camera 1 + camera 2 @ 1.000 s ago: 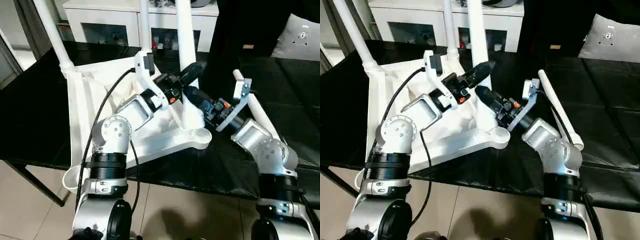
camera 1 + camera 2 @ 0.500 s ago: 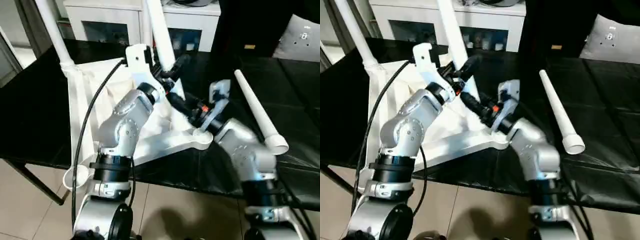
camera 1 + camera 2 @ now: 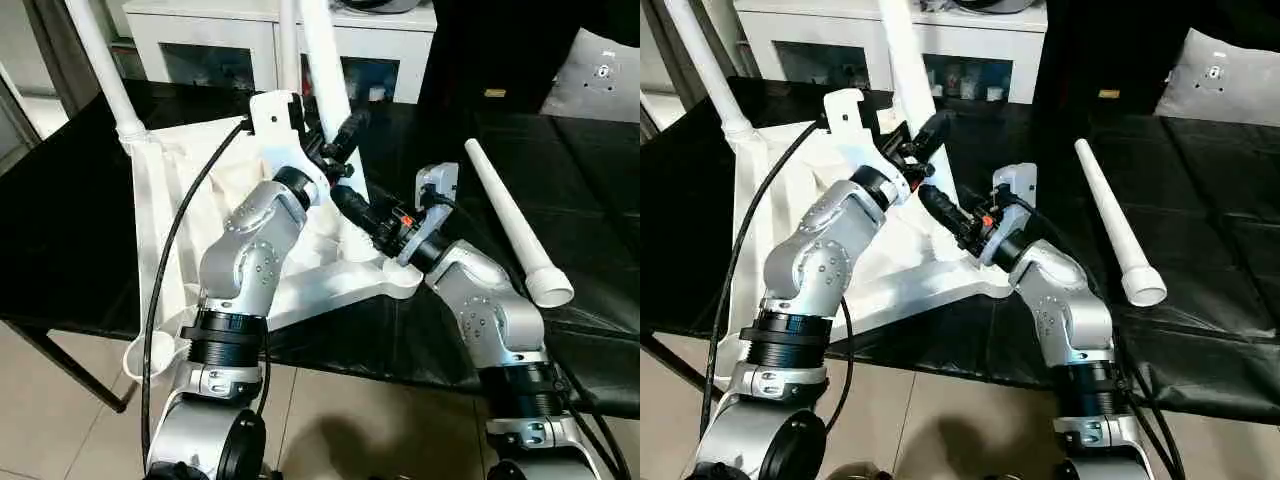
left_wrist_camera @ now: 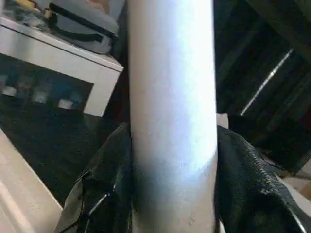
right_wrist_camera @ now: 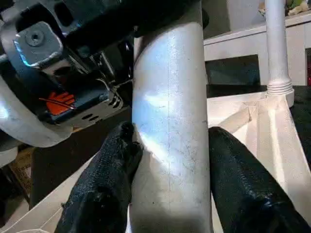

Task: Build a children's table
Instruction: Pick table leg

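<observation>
The children's table top (image 3: 170,200) lies upside down on the black worktable, with one leg (image 3: 100,70) standing in its far left corner and another (image 3: 288,40) at the back. A third leg (image 3: 322,60) rises tilted near the right corner socket (image 3: 405,272); its lower end is hidden behind the arms. My left gripper (image 3: 343,135) is shut on this leg, its black fingers (image 4: 252,184) pressed on both sides of the tube (image 4: 170,97). Just below, my right gripper (image 3: 347,202) is shut on the same leg (image 5: 167,97). A fourth leg (image 3: 510,225) lies loose to the right.
The black worktable (image 3: 60,230) ends at a front edge close to my body, with tiled floor below. A white cabinet (image 3: 200,30) stands behind, and a grey cushion (image 3: 600,75) sits at the far right. A black cable (image 3: 165,270) loops over the table top from my left arm.
My left gripper, open a second ago, has closed round the leg higher up. The right arm has swung in to the left, and the leg's top now leans left.
</observation>
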`<state>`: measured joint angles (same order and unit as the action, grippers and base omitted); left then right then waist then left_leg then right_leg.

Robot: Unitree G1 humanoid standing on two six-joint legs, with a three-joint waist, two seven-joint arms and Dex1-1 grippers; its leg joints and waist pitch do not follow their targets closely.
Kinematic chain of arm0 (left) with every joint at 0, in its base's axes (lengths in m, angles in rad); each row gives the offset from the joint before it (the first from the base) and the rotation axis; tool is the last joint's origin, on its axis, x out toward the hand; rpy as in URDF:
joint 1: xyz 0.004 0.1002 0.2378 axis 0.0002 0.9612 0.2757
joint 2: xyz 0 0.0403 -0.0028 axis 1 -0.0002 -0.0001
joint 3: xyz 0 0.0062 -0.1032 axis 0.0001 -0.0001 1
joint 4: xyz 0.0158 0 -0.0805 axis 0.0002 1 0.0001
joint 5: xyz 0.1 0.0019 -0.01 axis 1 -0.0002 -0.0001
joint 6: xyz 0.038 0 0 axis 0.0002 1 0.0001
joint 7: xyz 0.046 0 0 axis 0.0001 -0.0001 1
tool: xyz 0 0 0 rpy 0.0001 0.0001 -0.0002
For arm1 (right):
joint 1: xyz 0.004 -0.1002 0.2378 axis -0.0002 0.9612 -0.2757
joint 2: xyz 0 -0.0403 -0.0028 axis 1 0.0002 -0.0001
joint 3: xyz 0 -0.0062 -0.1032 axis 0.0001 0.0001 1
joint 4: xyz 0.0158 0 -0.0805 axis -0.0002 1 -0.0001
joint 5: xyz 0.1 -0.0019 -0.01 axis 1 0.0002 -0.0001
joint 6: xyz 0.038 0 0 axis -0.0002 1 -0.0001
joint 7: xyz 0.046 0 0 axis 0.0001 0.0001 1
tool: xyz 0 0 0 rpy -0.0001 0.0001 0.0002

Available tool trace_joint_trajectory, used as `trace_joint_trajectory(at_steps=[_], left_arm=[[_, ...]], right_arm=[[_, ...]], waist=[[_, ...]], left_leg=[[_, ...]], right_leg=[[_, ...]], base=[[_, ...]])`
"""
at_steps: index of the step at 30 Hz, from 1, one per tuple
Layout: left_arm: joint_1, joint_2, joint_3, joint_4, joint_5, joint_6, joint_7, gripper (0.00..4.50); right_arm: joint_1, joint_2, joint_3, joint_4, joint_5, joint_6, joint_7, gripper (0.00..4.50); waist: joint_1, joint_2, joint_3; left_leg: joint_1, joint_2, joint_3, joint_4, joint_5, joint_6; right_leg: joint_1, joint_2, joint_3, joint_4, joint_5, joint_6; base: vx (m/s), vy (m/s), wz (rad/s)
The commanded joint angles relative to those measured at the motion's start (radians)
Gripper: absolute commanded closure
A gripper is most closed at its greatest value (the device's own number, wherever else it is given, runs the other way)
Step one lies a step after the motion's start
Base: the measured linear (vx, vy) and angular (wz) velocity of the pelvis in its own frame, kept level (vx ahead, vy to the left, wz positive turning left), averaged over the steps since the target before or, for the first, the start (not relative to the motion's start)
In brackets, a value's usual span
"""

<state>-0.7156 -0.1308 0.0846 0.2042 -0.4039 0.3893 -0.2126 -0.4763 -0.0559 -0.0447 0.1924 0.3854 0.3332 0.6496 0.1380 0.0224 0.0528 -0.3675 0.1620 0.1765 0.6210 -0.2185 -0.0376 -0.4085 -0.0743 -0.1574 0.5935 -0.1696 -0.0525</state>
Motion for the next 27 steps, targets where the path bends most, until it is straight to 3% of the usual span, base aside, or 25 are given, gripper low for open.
trace_joint_trajectory(at_steps=[1, 9, 10, 11, 16, 18, 20, 22, 27], left_arm=[[0.004, -0.023, -0.015, 0.002, 0.011, -0.003, 0.000, 2.55], [0.003, -0.018, -0.012, 0.008, 0.016, -0.009, 0.013, 2.63], [0.001, -0.017, -0.012, 0.010, 0.016, -0.010, 0.013, 2.63], [-0.003, -0.012, -0.010, 0.014, 0.014, -0.010, 0.011, 2.63], [-0.032, 0.029, 0.016, 0.046, 0.000, -0.005, -0.016, 2.64], [-0.037, 0.041, 0.022, 0.049, -0.009, 0.005, -0.031, 2.64], [-0.040, 0.069, 0.030, 0.045, -0.057, 0.059, -0.097, 2.64], [-0.039, 0.079, 0.035, 0.042, -0.085, 0.089, -0.127, 2.64], [-0.035, 0.116, 0.040, 0.015, -0.174, 0.185, -0.238, 2.64]], right_arm=[[-0.004, 0.000, 0.001, 0.009, -0.010, -0.007, -0.012, 2.65], [-0.020, -0.010, 0.022, 0.038, -0.055, -0.024, -0.052, 2.65], [-0.023, -0.013, 0.022, 0.043, -0.055, -0.019, -0.049, 2.09], [-0.023, -0.019, 0.016, 0.041, -0.042, -0.012, -0.035, 1.95], [-0.019, -0.062, -0.012, 0.023, -0.003, -0.027, 0.020, 1.53], [-0.014, -0.079, -0.022, 0.002, 0.024, -0.010, 0.050, 1.48], [-0.016, -0.124, -0.062, -0.031, 0.094, 0.078, 0.098, 1.15], [-0.021, -0.146, -0.078, -0.032, 0.119, 0.106, 0.120, 1.11], [-0.037, -0.218, -0.106, -0.022, 0.180, 0.186, 0.201, 0.67]], waist=[[-0.005, -0.006, -0.079], [-0.006, -0.008, -0.079], [-0.005, -0.008, -0.079], [-0.004, -0.002, -0.079], [-0.003, -0.004, -0.081], [-0.001, -0.004, -0.080], [-0.001, -0.007, -0.081], [0.000, -0.011, -0.081], [0.002, -0.013, -0.081]], left_leg=[[0.003, 0.083, -0.037, -0.067, -0.024, 0.093], [0.003, 0.082, -0.036, -0.066, -0.013, 0.095], [0.003, 0.081, -0.036, -0.066, -0.015, 0.095], [0.003, 0.082, -0.037, -0.066, -0.016, 0.095], [0.005, 0.080, -0.036, -0.064, -0.019, 0.100], [0.004, 0.080, -0.036, -0.064, -0.018, 0.106], [0.006, 0.083, -0.038, -0.064, -0.009, 0.112], [0.005, 0.081, -0.035, -0.062, 0.002, 0.119], [0.003, 0.077, -0.033, -0.060, 0.006, 0.124]], right_leg=[[0.073, -0.107, 0.082, -0.072, -0.186, -0.085], [0.072, -0.107, 0.083, -0.070, -0.184, -0.085], [0.073, -0.108, 0.083, -0.071, -0.186, -0.086], [0.072, -0.108, 0.082, -0.071, -0.186, -0.086], [0.073, -0.106, 0.082, -0.070, -0.169, -0.084], [0.075, -0.106, 0.082, -0.071, -0.171, -0.083], [0.076, -0.105, 0.082, -0.066, -0.161, -0.089], [0.075, -0.105, 0.083, -0.065, -0.157, -0.101], [0.074, -0.105, 0.078, -0.072, -0.208, -0.091]], base=[[0.000, 0.000, 0.00], [0.000, 0.000, 0.00], [0.000, 0.000, 0.00], [0.000, 0.000, 0.00], [0.000, 0.000, 0.00], [0.000, 0.000, 0.00], [0.000, 0.000, 0.00], [0.000, 0.000, 0.00], [0.000, 0.000, 0.00]])
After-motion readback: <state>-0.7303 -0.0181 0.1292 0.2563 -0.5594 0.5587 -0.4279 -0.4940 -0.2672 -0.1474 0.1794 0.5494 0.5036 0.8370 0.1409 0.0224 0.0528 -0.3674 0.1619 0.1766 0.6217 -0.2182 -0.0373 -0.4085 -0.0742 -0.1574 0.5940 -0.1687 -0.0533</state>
